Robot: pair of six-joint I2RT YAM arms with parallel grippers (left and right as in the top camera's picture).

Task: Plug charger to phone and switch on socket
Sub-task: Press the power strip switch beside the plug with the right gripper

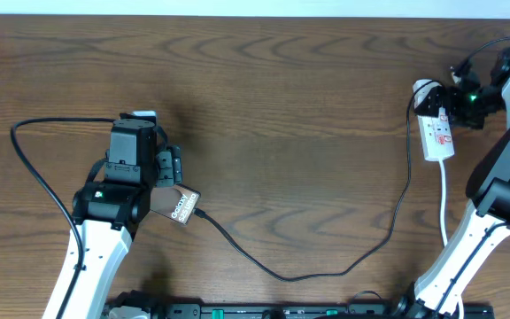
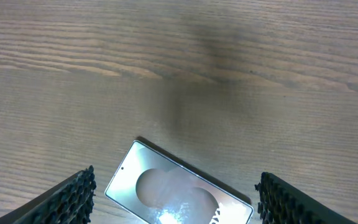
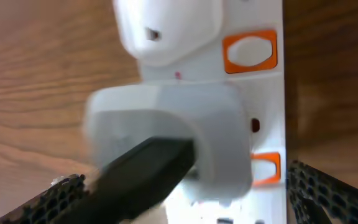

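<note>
The phone point(image 1: 181, 206) lies tilted on the table, its white lettered label showing. It fills the gap between my left gripper's point(image 2: 176, 208) open fingers point(image 2: 67, 199) in the left wrist view, untouched. The charger point(image 1: 282, 273), a thin black cable, runs from the phone's right end across the table up to the socket point(image 1: 438, 137). I cannot tell whether its tip is inserted in the phone. My right gripper point(image 3: 191, 199) is open and hovers right over the socket point(image 3: 269, 112). A white adapter point(image 3: 166, 124) with a black lead is plugged in there, beside orange switches point(image 3: 248, 50).
The socket's white cord point(image 1: 444, 199) trails down toward the right arm's base point(image 1: 450, 257). A black robot cable point(image 1: 34, 168) loops at the far left. The left arm point(image 1: 104, 230) covers part of the phone.
</note>
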